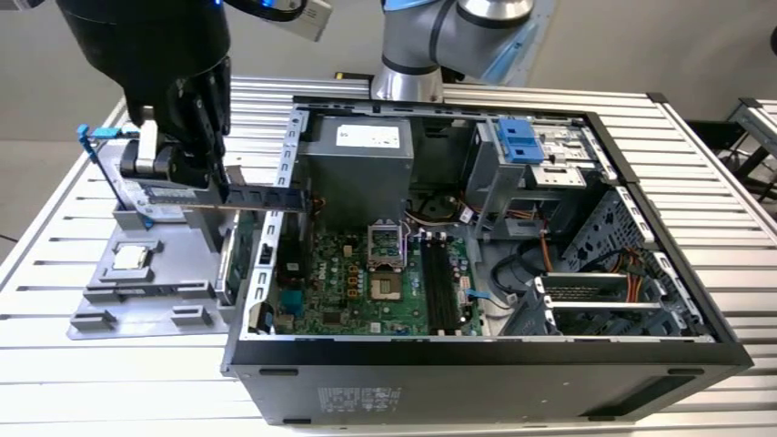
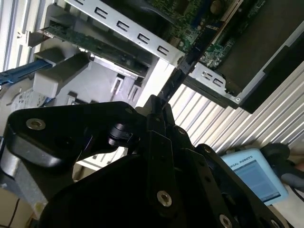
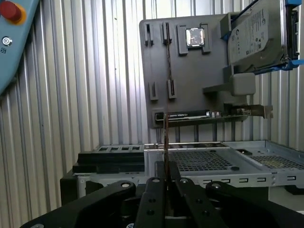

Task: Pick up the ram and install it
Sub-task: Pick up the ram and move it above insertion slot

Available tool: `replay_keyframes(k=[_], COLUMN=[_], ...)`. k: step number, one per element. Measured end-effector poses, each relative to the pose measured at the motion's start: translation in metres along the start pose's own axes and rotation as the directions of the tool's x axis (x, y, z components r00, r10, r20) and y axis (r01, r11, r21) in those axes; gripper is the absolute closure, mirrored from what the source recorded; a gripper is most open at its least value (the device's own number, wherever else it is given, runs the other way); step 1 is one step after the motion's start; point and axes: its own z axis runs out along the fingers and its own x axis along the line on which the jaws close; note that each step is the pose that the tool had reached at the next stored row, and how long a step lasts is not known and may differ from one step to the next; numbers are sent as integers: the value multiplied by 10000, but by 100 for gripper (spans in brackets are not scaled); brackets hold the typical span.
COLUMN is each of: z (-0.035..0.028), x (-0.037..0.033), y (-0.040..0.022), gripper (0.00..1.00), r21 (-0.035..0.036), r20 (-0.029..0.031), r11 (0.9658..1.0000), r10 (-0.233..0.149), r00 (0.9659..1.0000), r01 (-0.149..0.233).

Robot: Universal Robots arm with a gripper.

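- While the claw (image 1: 213,191) is clamped near the middle of the ram (image 1: 269,198), the dark stick lies level in the air. One end points toward the exterior view's right and reaches about to the open computer case's (image 1: 486,357) wall on the exterior view's left.
- In the first wrist view the ram (image 3: 166,137) shows edge-on as a thin line rising from between the black fingers (image 3: 153,190). In the second wrist view it (image 2: 186,61) runs out from the claw (image 2: 159,107) toward the case's perforated metal edge.
- The stick is well apart from the motherboard's (image 1: 352,296) black memory slots (image 1: 443,282), which lie just beside the processor socket (image 1: 386,264).
- Beneath the claw, on the exterior view's left, a grey holder tray (image 1: 158,293) sits just beside the case.
- A small square silver chip (image 1: 127,258) lies in a recess of that tray.
- In the first wrist view a hard drive (image 3: 256,33) with blue rails stands at one end of the tray, and an expansion card (image 3: 199,114) with a metal bracket stands on edge along the tray's side nearest the case.
- Inside the case a grey power supply (image 1: 358,155) sits at the far end.
- Everything rests on a ribbed aluminium counter (image 1: 122,391).
- A light-blue teach pendant (image 2: 256,175) lies on the counter.
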Motion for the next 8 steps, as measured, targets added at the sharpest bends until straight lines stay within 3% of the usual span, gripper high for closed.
replay_keyframes(k=[8], z=[-4], x=[-9], y=[-174], gripper=[100], r21=[-15], r20=[-1], r11=[10000], r10=[0], r00=[10000], r01=[0])
